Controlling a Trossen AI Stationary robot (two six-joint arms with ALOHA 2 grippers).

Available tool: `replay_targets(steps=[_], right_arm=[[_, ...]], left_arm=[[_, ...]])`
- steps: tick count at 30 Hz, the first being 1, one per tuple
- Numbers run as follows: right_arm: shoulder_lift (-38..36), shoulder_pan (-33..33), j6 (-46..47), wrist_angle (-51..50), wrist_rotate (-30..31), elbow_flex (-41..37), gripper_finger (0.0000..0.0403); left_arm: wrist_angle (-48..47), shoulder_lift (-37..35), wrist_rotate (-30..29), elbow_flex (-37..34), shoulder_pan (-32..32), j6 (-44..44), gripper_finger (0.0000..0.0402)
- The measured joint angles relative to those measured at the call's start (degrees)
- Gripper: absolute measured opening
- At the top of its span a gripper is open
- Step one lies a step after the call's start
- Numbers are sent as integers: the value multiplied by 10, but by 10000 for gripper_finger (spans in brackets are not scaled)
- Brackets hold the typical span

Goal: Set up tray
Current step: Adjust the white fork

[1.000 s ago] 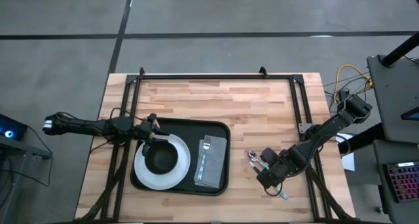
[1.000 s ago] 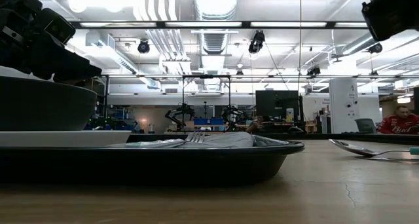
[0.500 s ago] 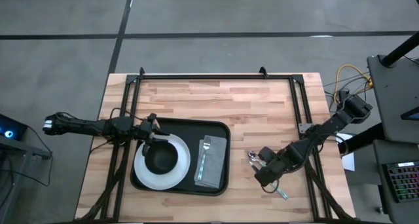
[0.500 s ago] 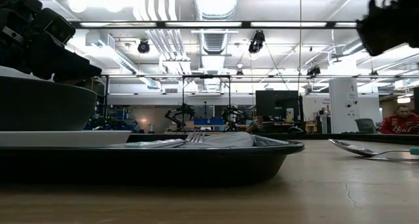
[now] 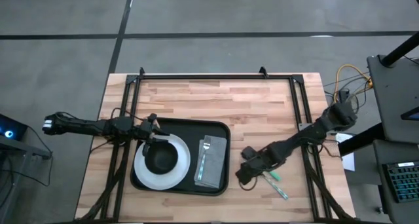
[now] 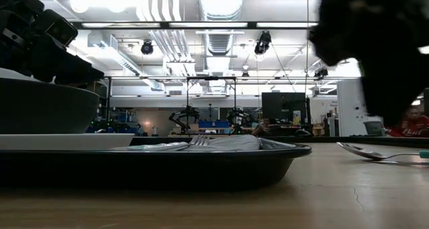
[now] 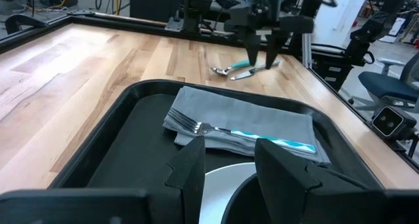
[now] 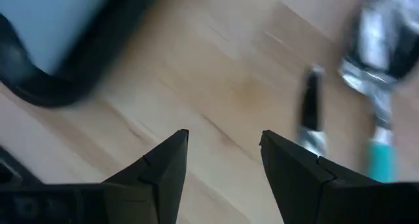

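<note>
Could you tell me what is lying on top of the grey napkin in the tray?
A fork with a teal handle lies on the napkin, inside the black tray, beside the white plate. Whether anything sits beneath the napkin cannot be seen; the cloth covers that spot.

White plate (image 5: 180, 166) holding black bowl (image 5: 161, 158): lower left of centre. Grey napkin (image 5: 215, 160) with fork (image 5: 203, 160): centre. Teal-handled spoon (image 5: 272, 175): lower right.

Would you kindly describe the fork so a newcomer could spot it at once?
Start at the large black tray on the wooden table. Beside the white plate lies a folded grey napkin, and the fork rests on top of it. Unlike the teal-handled utensils on bare wood, it sits inside the tray.
</note>
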Motion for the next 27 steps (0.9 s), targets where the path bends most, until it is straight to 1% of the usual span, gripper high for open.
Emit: replay_targets(steps=[4, 10, 13, 18, 21, 27], right_arm=[[53, -19, -4, -16, 2, 73, 182], [140, -53, -25, -98, 11, 203, 182], [170, -68, -44, -101, 13, 257, 182], [210, -87, -46, -105, 13, 340, 182], [233, -98, -28, -107, 20, 381, 182], [303, -110, 15, -147, 28, 471, 182]], left_arm=[[0, 1, 0, 0, 0, 0, 115], [0, 1, 0, 0, 0, 0, 115], [0, 1, 0, 0, 0, 0, 115], [0, 1, 0, 0, 0, 0, 115], [0, 3, 0, 0, 0, 0, 115], [0, 4, 0, 0, 0, 0, 115]])
